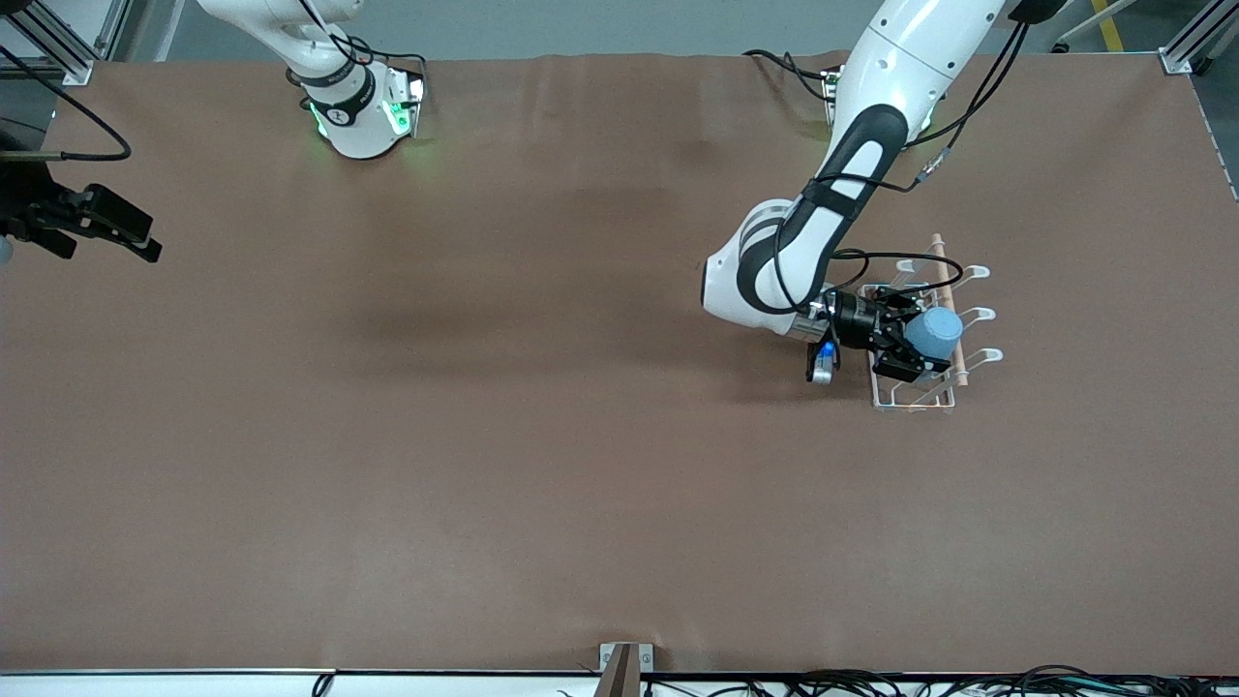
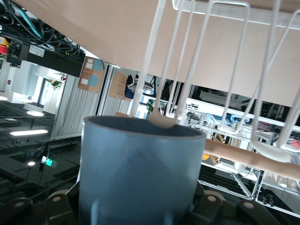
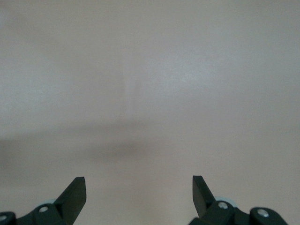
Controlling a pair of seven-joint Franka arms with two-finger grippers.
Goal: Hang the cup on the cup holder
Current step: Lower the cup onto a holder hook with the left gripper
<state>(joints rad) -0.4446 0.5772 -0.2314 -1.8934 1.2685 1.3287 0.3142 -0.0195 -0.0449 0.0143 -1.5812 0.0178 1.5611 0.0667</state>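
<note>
So from my remote seat, the front view has the action in the right half of the frame, a bit above mid-height. The left claw (image 1: 915, 341) is clamped tight on the cup (image 1: 935, 333), that small light-blue tumbler, and it's holding it up over the cup holder (image 1: 958, 382), the white wire rack sitting on the brown desk (image 1: 484, 436) toward the left arm's end. The cup is upside down in the grip, right over the rack's light wooden rod (image 1: 937, 244). A few of the looped prong tips (image 1: 980, 272) poke out of the rack on the side away from the arm.

In the left wrist view the cup (image 2: 140, 173) fills the lower middle of the frame, with the white rack wires (image 2: 180, 70) crossing the upper part and the wooden rod (image 2: 234, 154) running just past the cup's rim. Whether the rim touches a prong or not, I can't tell.

The right claw (image 1: 106, 227) is parked at the left edge of the front frame, waiting. In the right wrist view its fingertips (image 3: 75, 192) stand wide apart with nothing between them, just bare desk (image 3: 150, 93) underneath.
</note>
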